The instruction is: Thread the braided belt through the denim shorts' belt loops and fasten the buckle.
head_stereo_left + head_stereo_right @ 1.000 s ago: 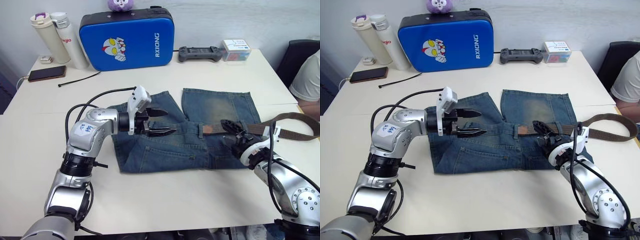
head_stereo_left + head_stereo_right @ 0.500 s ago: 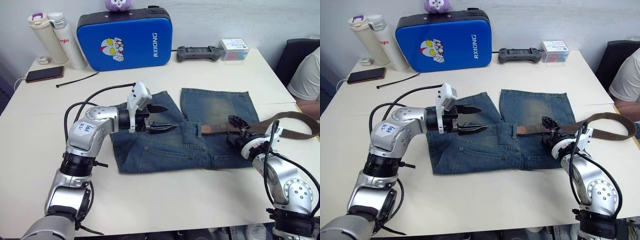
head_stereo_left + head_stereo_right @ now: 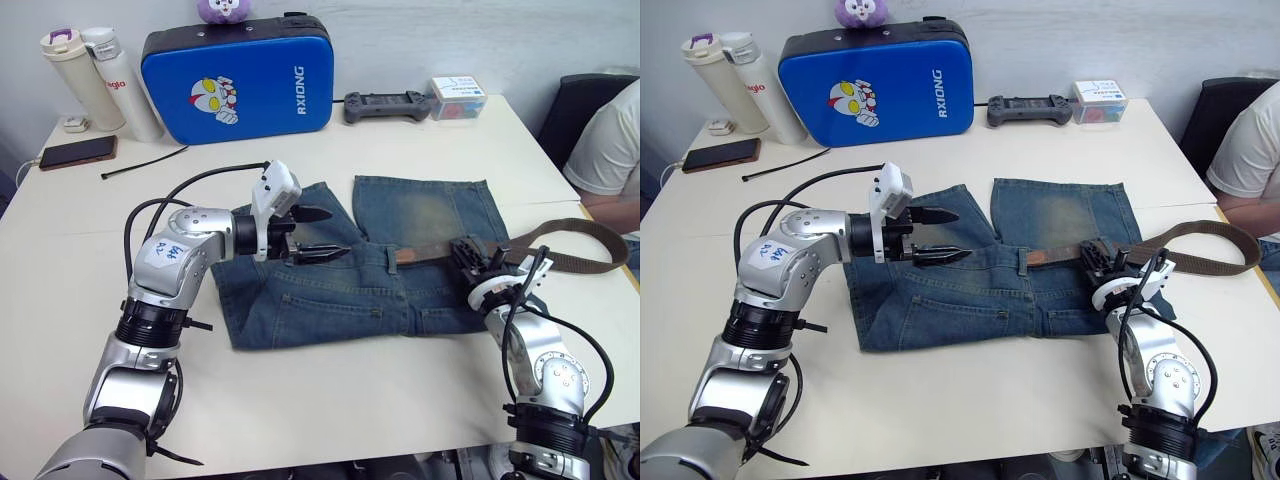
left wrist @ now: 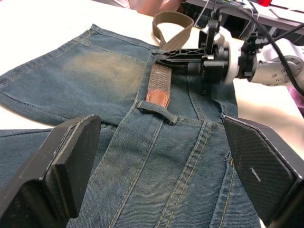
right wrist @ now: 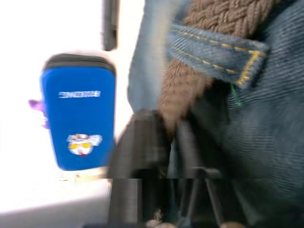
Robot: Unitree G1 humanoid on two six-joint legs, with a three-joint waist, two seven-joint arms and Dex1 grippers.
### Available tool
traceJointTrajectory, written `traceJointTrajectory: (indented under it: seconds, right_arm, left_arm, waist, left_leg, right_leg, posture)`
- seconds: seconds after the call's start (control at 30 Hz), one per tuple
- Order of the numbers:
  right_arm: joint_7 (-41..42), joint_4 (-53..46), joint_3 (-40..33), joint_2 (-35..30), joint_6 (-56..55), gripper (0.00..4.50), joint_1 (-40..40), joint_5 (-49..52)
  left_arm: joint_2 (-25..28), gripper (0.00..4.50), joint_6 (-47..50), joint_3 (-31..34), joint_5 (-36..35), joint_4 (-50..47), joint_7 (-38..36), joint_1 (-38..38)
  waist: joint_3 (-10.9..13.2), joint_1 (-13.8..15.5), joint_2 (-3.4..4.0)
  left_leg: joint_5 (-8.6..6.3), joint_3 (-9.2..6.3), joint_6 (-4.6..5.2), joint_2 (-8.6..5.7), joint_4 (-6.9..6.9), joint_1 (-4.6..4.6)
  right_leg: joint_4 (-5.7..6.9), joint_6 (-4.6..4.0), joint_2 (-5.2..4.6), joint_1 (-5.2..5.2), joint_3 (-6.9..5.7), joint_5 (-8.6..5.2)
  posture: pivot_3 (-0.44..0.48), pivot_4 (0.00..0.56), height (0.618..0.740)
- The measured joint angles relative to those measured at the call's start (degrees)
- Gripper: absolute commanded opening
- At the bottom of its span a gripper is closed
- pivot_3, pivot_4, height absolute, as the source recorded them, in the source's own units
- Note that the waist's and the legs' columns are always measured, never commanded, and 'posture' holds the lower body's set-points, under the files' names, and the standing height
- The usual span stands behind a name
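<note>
The denim shorts point(image 3: 370, 265) lie flat mid-table on the white table point(image 3: 300, 390), with bare surface toward the near edge. The left gripper point(image 3: 318, 233) hovers over the waistband's left part, fingers spread wide and empty. The braided belt point(image 4: 160, 78) lies along the waistband, its tan tip just short of a belt loop point(image 4: 156, 111); the right gripper point(image 3: 470, 262) is clamped on it. A blue case point(image 3: 235, 75) stands behind.
</note>
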Motion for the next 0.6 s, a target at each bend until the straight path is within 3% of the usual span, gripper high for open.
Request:
traceJointTrajectory:
  seconds: [0.3,0.6]
  right_arm:
    - [0.55,-4.51,3.13,8.84,-0.12,0.04,-0.12,-7.9]
    - [1.81,-7.52,9.4,10.52,3.44,0.04,-0.34,-16.94]
  left_arm:
    - [0.11,4.5,0.02,-0.44,0.0,-0.03,0.05,0.03]
    - [0.09,4.5,0.03,-1.29,-0.01,-0.1,0.05,0.13]
  waist:
    - [-0.02,-1.46,0.0]
    - [-0.05,-2.26,-0.02]
  left_leg:
    - [0.03,0.01,-0.09,0.01,-0.25,0.08]
    - [0.2,0.09,-0.36,0.03,-0.8,0.24]
  right_leg:
    - [0.02,-0.02,0.03,-0.07,0.05,-0.01]
    - [0.08,-0.09,0.11,-0.24,0.23,-0.05]
  posture:
    - [0.0,0.15,0.738]
    - [0.0,0.15,0.738]
